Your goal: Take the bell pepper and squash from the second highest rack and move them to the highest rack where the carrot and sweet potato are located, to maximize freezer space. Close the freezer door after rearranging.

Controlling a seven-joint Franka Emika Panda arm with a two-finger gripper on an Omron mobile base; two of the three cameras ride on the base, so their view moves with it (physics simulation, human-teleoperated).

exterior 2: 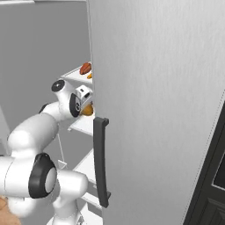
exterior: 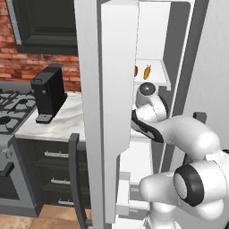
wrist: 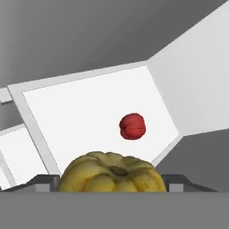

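In the left base view, a black coffee machine [exterior: 48,93] stands on the marble counter [exterior: 67,117] at about nine o'clock, next to the stove [exterior: 11,105]. The freezer door [exterior: 105,112] stands open edge-on through the middle, with its dark handle [exterior: 76,179] low at seven o'clock. To its right, inside the freezer [exterior: 179,53], the carrot [exterior: 147,71] lies on the highest rack [exterior: 154,76] at about one o'clock, and a sliver of the sweet potato [exterior: 136,70] shows just left of it, partly hidden by the door. The white arm [exterior: 179,134] reaches in below that rack. In the right base view, the sweet potato [exterior 2: 85,68] sits at about eleven o'clock on the same rack, and a yellow-orange patch of the squash [exterior 2: 88,110] shows at the wrist, beside the door edge. In the hand view, the squash [wrist: 112,174] sits at six o'clock between the fingertips [wrist: 44,181], so the gripper [wrist: 112,184] appears closed around it, while the red bell pepper [wrist: 133,126] lies on the white shelf [wrist: 80,116] beyond, near the centre.
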